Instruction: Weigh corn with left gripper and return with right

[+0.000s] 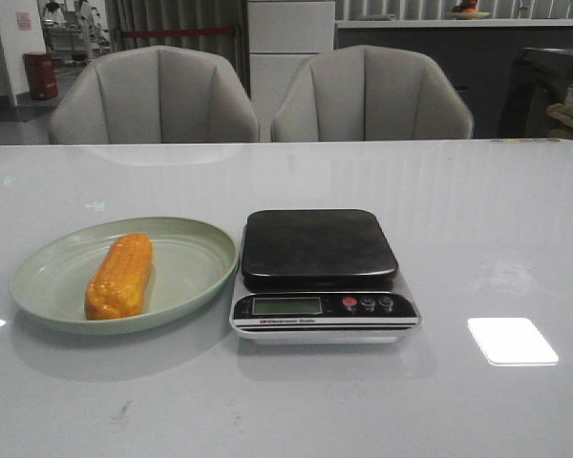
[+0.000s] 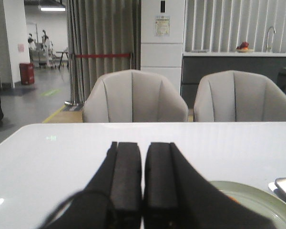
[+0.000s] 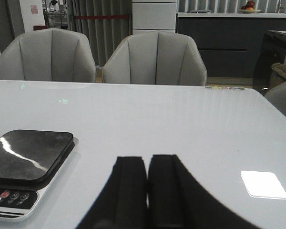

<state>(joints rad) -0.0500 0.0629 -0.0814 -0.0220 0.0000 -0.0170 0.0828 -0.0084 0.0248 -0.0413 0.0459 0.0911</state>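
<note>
Orange-yellow corn (image 1: 120, 277) lies lengthwise on a pale green plate (image 1: 48, 277), lower left of the front view, one blunt end toward the camera, the other angled up and slightly right. Rows of kernels visible. Plate sits on a glossy white table (image 1: 477, 229), its right rim just beside the scale (image 1: 322, 275), maybe touching, cannot tell. Scale is at centre frame: dark square platform on top, nothing on it, grey display and three small round buttons, one red, along the front edge. Display reading too small to read. Bright rectangular light reflection (image 1: 512, 341) on the table at lower right.

Neither arm shows in the front view. Left wrist view: left gripper (image 2: 142, 176) at bottom centre, two broad black fingers (image 2: 126, 171) pressed together with only a thin seam between, holding nothing, above the table. Plate rim (image 2: 257, 200) shows at the lower right of that frame, scale corner at far right edge. Corn itself mostly hidden behind the fingers there.

Right wrist view: right gripper (image 3: 147, 191) at bottom centre, fingers (image 3: 131, 188) likewise closed together, nothing gripped. Scale (image 3: 28, 164) at lower left of that frame, well apart from the fingers.

Two grey padded chairs (image 1: 158, 95) behind the table, upper half of front view. Dark counter at upper right, red bin (image 1: 40, 74) upper left.
</note>
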